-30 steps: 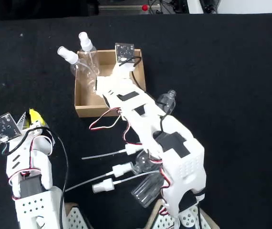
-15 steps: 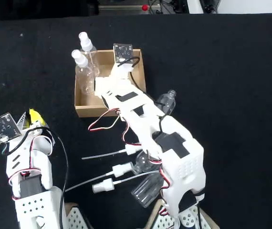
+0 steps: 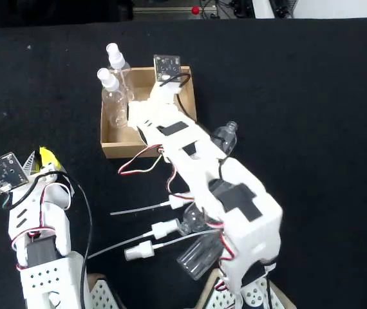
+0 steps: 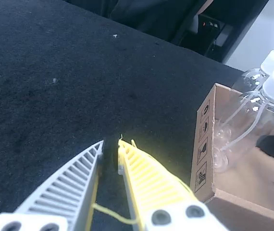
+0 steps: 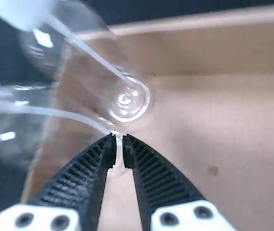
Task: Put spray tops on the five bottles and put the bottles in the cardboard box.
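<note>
Right gripper [image 5: 118, 139] is hovering inside the box [image 3: 112, 150], fingers nearly together beside two capped bottles [image 3: 114, 103]; left gripper [image 4: 110, 143] is sitting closed.

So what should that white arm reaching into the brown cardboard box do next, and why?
Probably lift the right gripper up out of the brown cardboard box: two clear plastic bottles with white spray tops already stand there, while three uncapped clear bottles and three loose white spray tops wait on the black table.
</note>
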Motion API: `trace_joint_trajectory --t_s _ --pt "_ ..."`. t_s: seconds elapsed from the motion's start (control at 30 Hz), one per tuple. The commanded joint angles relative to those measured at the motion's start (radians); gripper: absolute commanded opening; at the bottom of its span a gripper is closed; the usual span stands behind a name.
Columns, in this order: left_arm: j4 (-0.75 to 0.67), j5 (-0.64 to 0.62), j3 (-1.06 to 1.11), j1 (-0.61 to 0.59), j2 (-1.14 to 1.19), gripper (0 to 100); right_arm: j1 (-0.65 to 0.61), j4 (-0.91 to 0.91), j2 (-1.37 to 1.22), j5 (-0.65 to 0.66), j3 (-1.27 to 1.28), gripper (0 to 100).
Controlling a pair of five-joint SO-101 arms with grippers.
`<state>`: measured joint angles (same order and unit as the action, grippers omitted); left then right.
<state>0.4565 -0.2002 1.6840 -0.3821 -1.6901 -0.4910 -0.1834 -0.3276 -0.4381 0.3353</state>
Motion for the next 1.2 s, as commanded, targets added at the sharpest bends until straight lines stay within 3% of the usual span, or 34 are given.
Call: trace_joint_trajectory --t_s 0.0,0.27,0.33,0.47,0.6,0.83,1.0,1.17 --pt "0.000 -0.006 0.022 -0.008 -0.012 4 0.041 -0.012 0.162 -0.002 0.044 1.1" --pt "0.000 -0.006 0.022 -0.004 -0.012 4 0.061 -0.021 0.444 0.035 0.252 1.1" --pt "0.000 -0.005 0.022 -0.001 -0.012 4 0.064 -0.071 0.535 0.161 0.283 1.1" --pt "0.011 0.002 0.005 -0.001 -0.011 4 0.083 -0.364 0.725 0.491 0.259 1.2" --pt "0.143 0.017 -0.068 -0.007 -0.011 4 0.133 -0.585 0.857 0.575 0.203 1.5" --pt "0.365 0.216 -0.288 0.002 -0.002 5 0.396 -0.957 0.874 0.689 0.084 18.8" --pt "0.519 0.330 -0.406 0.065 0.000 20 0.566 -1.103 0.883 0.825 0.099 19.1" --pt "0.703 0.549 -0.541 0.162 0.015 20 0.704 -1.137 0.894 0.907 0.162 19.1"
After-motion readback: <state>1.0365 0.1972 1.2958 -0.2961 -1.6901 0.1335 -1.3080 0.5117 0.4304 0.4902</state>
